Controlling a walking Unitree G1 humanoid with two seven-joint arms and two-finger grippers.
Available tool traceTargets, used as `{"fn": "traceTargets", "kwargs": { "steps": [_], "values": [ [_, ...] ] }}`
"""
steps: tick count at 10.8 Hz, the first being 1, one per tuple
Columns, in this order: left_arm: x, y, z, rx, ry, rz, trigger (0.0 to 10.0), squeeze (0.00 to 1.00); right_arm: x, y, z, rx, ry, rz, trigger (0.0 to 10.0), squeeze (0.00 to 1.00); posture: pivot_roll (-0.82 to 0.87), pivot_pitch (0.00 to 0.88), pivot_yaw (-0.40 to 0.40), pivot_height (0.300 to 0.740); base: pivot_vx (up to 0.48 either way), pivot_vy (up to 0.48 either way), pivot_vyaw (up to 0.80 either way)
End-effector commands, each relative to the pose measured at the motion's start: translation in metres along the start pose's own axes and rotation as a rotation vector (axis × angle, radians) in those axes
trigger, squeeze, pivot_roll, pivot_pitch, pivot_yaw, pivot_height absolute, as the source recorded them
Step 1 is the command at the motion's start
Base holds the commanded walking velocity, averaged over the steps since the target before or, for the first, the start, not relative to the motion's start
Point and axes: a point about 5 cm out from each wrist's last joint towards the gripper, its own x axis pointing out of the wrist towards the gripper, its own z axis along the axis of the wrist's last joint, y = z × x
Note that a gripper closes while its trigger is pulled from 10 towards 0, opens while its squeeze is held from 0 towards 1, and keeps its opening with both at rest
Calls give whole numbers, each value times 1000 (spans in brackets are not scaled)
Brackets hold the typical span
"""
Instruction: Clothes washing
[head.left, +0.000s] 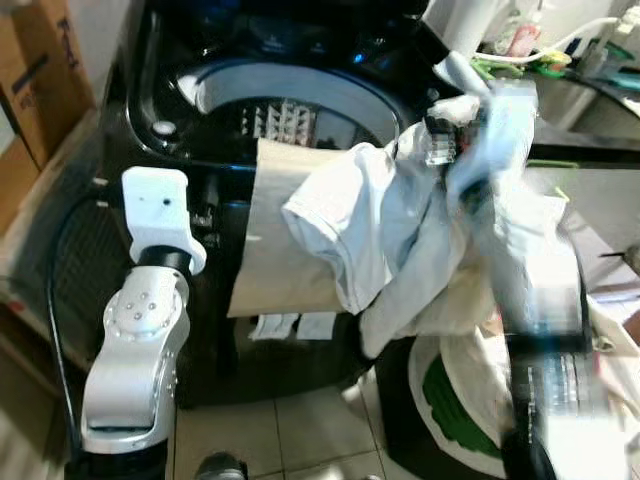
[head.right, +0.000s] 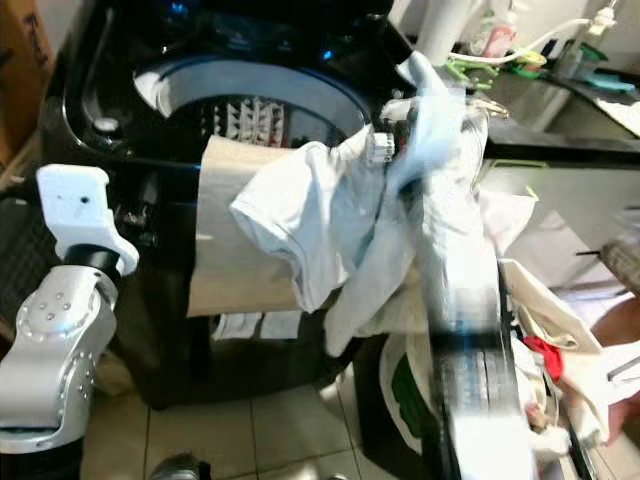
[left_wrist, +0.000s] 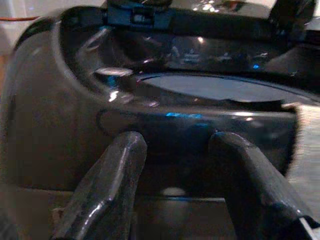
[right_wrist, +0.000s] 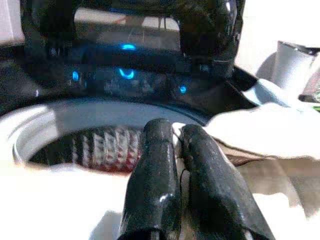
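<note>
A black top-loading washing machine (head.left: 180, 120) stands open before me, its steel drum (head.left: 280, 120) visible inside. A beige cloth (head.left: 275, 240) hangs over its front rim. My right gripper (right_wrist: 172, 131) is shut on a bundle of white clothes (head.left: 370, 230), held up at the machine's right rim with the clothes hanging down its front. The right arm (head.left: 535, 320) is blurred. My left gripper (left_wrist: 175, 142) is open with nothing between its fingers, low against the machine's black front wall, and its silver arm (head.left: 135, 340) is at the lower left.
A white and green laundry bag (head.left: 450, 400) with more clothes stands on the tiled floor (head.left: 290, 420) to the right of the machine. Cardboard boxes (head.left: 30, 90) stand at the left. A cluttered counter (head.left: 580, 90) lies at the back right.
</note>
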Motion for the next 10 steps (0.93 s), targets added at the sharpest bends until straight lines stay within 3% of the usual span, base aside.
{"fn": "traceTargets", "kwargs": {
  "steps": [1,4,5,6,7,8,10],
  "values": [
    [-2,-6,-4,-3,4,-14,10000,0,-18,-3,-1,-139,-58,-9,0,0,149,0,-135,740,0,0,0],
    [-16,-6,-12,7,-49,9,10000,0,-66,-3,-25,-375,-65,-59,0,0,141,0,-122,740,0,0,0],
    [-22,-3,-17,-8,-41,26,10000,0,-77,-4,-27,-404,-84,-104,0,0,147,0,-114,740,0,0,0],
    [-27,-1,-16,-74,-70,65,10000,0,-82,5,-19,-448,-163,-92,0,0,146,0,-106,740,0,0,0],
    [-28,-3,-17,-83,-68,58,10000,0,-84,9,-20,-433,-162,-87,0,0,148,0,-106,740,0,0,0],
    [-29,-3,-25,-98,-39,74,10000,0,-84,15,-24,-362,-128,-85,0,0,141,0,-101,740,0,0,0],
    [-26,-8,-26,-72,-38,43,10000,0,-77,18,-20,-340,-142,-77,0,0,138,0,-101,740,0,0,0]
  ]
}}
